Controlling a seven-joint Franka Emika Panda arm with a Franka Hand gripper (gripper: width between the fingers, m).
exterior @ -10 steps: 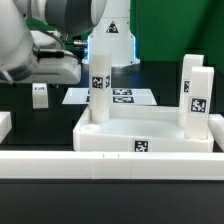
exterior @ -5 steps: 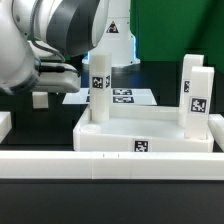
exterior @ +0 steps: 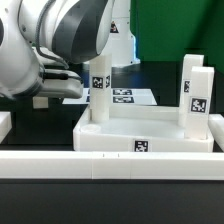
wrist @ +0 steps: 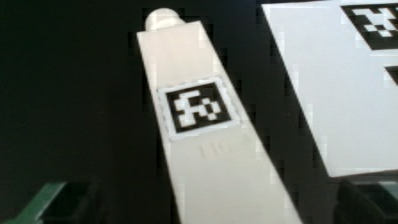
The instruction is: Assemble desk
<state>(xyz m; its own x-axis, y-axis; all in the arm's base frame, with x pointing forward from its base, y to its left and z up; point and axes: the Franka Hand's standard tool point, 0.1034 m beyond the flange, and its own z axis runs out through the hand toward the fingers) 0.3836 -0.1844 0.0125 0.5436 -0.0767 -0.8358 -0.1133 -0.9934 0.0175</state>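
Note:
The desk tabletop (exterior: pixel 140 132), a white shallow tray, lies in the middle with three legs upright in its corners: one on the exterior view's left (exterior: pixel 99 88) and two on its right (exterior: pixel 198 100). A loose leg (wrist: pixel 199 120) lies on the black table with its tag facing up; in the exterior view this leg (exterior: pixel 40 101) peeks out under the arm. My gripper (wrist: pixel 210 205) is open and straddles the leg's near end, one dark finger on either side (wrist: pixel 43 204), neither touching it. In the exterior view the gripper's white body shows just below the arm.
The marker board (exterior: pixel 122 97) lies behind the tabletop and also shows beside the loose leg, marker board (wrist: pixel 338 70). A long white border rail (exterior: pixel 110 166) runs along the front. A small white block (exterior: pixel 4 125) sits at the exterior view's left edge.
The arm has come down lower and covers most of the loose leg. The jaws stayed open.

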